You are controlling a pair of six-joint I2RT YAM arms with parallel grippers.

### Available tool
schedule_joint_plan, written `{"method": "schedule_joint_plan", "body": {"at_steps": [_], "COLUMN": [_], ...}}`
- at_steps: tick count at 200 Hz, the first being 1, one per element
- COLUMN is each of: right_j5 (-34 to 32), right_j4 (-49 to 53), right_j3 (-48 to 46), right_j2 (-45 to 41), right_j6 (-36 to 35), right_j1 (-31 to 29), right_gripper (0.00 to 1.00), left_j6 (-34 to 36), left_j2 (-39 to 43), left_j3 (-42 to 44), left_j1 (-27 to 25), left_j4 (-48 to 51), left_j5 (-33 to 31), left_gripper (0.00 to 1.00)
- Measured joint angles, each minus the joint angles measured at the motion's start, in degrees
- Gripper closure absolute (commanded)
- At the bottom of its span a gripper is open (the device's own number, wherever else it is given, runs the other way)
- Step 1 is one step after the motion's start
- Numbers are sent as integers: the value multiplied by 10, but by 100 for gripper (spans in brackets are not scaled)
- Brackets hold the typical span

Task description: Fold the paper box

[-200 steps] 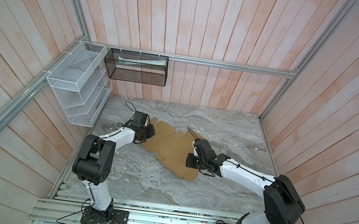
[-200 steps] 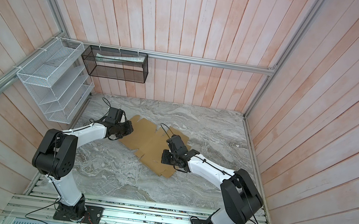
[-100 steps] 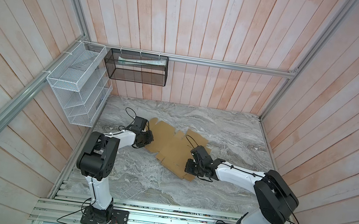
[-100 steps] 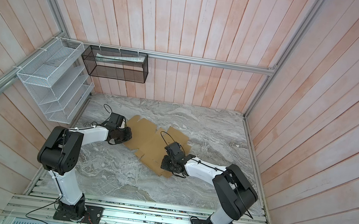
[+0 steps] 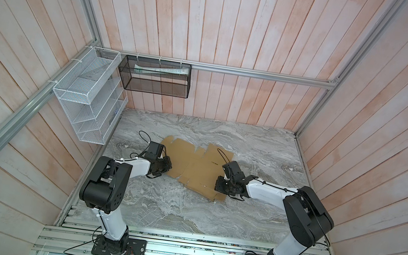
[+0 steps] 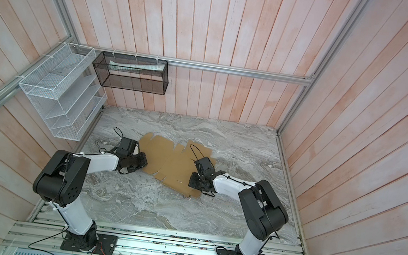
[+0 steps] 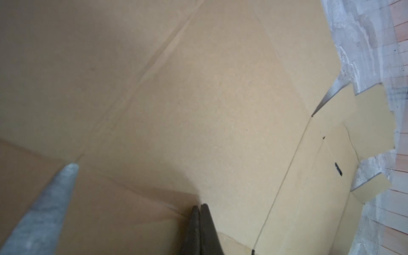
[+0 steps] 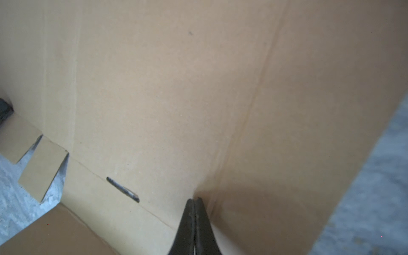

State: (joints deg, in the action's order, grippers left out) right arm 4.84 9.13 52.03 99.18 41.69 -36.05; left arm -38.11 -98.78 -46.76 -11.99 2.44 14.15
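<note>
Right claw [image 8: 194, 202] back; basket [image 5: 154, 87], white item [image 5: 160, 70]

Both top views look steeply down from high over the near edge, sharing nearly the whole bench [image 5: 172, 205]. The wrist views sit close over the box [image 7: 220, 88], facing past the left end effector [image 7: 199, 209] and the right end effector [image 8: 194, 204].
</note>
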Motion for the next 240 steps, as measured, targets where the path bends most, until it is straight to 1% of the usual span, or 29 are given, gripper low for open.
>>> {"method": "schedule_joint_plan", "body": {"at_steps": [26,69,98,119,134,161,180,207,240], "right_j5": [0,0,-5,-11,-14,-21,-24,-23,-20], "right_j4": [9,38,70,92,95,114,114,111,100], "right_j3": [37,121,196,245,263,258,221,160,108], "right_j2": [28,87,126,131,123,93,55,7,-4], "right_j6": [-44,-122,-163,-180,-182,-176,-158,-118,-73], "right_j1": [42,110,137,143,138,114,80,17,-23], "right_gripper": [95,95,92,89,88,88,88,88,89], "left_j6": [-17,-51,-72,-76,-76,-61,-45,-25,-14], "left_j2": [26,63,86,108,122,127,117,75,24], "left_j3": [37,81,96,95,85,38,0,-41,-52], "left_j1": [-22,-89,-129,-137,-135,-119,-97,-70,-61], "left_j4": [-18,-30,-13,14,38,70,77,79,81], "left_j5": [1,6,8,8,1,-11,-16,-25,-27], "left_gripper": [100,100,100,100,100,100,100,100,100]}}
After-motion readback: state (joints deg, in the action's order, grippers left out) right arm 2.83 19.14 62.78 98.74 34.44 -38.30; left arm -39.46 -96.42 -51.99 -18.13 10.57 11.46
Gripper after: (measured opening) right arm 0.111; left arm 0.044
